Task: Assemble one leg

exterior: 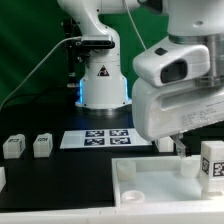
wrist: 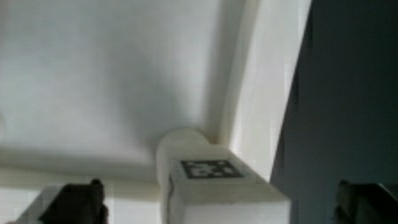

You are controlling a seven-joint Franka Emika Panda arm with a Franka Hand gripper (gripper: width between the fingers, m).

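Observation:
A leg, a small white block with a black-and-white tag on its face, stands on the large white tray-like part against its raised rim. My gripper is open, with one dark fingertip on each side of the leg and clear gaps between them. In the exterior view the gripper hangs over the tray part at the right, and the leg stands upright just under the hand. One finger shows there, left of the leg.
Two more legs lie on the dark table at the exterior view's left, and another is cut off by the edge. The marker board lies before the robot base. A small white block sits beside it.

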